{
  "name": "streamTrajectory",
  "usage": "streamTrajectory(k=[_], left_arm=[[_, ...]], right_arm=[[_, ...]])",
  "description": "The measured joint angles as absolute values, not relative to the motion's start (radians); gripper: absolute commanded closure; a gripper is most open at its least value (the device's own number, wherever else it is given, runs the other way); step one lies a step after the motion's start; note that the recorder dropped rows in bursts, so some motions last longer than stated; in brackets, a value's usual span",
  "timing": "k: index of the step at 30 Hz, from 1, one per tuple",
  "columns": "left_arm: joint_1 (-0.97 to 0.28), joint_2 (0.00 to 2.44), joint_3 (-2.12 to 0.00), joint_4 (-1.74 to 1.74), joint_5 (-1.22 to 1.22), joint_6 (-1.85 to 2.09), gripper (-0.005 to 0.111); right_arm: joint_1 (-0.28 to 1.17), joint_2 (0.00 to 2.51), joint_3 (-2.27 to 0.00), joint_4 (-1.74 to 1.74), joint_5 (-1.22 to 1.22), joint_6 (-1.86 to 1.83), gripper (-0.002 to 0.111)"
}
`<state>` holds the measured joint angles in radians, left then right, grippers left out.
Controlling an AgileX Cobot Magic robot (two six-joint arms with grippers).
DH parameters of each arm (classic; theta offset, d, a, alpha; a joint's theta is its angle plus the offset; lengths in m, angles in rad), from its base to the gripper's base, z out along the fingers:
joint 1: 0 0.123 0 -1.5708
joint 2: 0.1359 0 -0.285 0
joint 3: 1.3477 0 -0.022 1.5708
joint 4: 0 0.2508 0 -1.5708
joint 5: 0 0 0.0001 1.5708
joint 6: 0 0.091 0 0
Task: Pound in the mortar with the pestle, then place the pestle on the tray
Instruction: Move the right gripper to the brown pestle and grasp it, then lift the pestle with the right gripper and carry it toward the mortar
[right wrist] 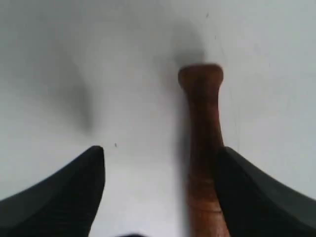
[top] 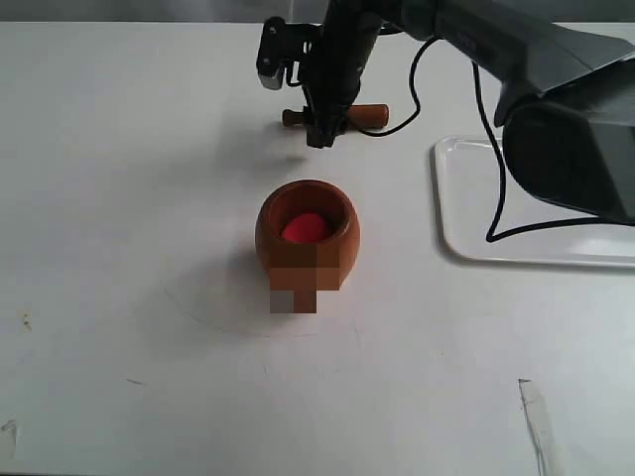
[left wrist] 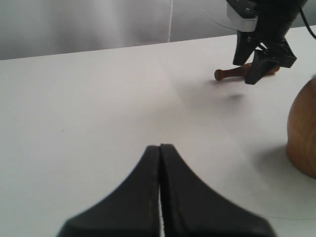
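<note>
The mortar (top: 307, 237) stands upright mid-table, light brown with a red inside; its side shows in the left wrist view (left wrist: 303, 133). The dark brown pestle (top: 367, 115) lies flat on the table behind it, knobbed handle pointing left (left wrist: 224, 74). My right gripper (top: 324, 134) hangs over the pestle, open, its fingers straddling the shaft. In the right wrist view the pestle (right wrist: 201, 148) lies against one finger, with a wide gap to the other, and my right gripper (right wrist: 160, 158) is open. My left gripper (left wrist: 160, 148) is shut on nothing, high over bare table. The white tray (top: 466, 198) sits right.
The right arm's dark body (top: 566, 129) and its black cable (top: 491, 178) hang over the tray. Faint scuff marks (top: 531, 407) show on the white tabletop near the front.
</note>
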<state>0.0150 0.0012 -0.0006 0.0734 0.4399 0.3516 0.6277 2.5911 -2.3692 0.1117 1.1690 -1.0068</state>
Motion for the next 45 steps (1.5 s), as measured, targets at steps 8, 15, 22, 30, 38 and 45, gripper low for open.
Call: streamTrajectory(k=[8,15,22,30,38,45], left_arm=[[0.015,0.001,-0.001,0.073,0.44,0.352,0.107],[0.015,0.001,-0.001,0.073,0.44,0.352,0.107],[0.015,0.001,-0.001,0.073,0.44,0.352,0.107],[0.015,0.001,-0.001,0.073,0.44,0.352,0.107],[0.015,0.001,-0.001,0.073,0.44,0.352,0.107],[0.015,0.001,-0.001,0.073,0.44,0.352,0.107]], right_arm=[[0.628,2.591,-2.369,-0.124,1.157,-1.009,0.048],[0.626,2.593,-2.369,-0.102,1.061,-1.025,0.051],[0.567,2.628,-2.369,0.109,1.06,-1.1,0.051],[0.548,2.654,-2.384,0.153,1.051,-1.119,0.056],[0.548,2.66,-2.389,0.175,1.095,-1.165,0.102],[0.548,2.66,-2.392,0.175,1.107,-1.168,0.108]])
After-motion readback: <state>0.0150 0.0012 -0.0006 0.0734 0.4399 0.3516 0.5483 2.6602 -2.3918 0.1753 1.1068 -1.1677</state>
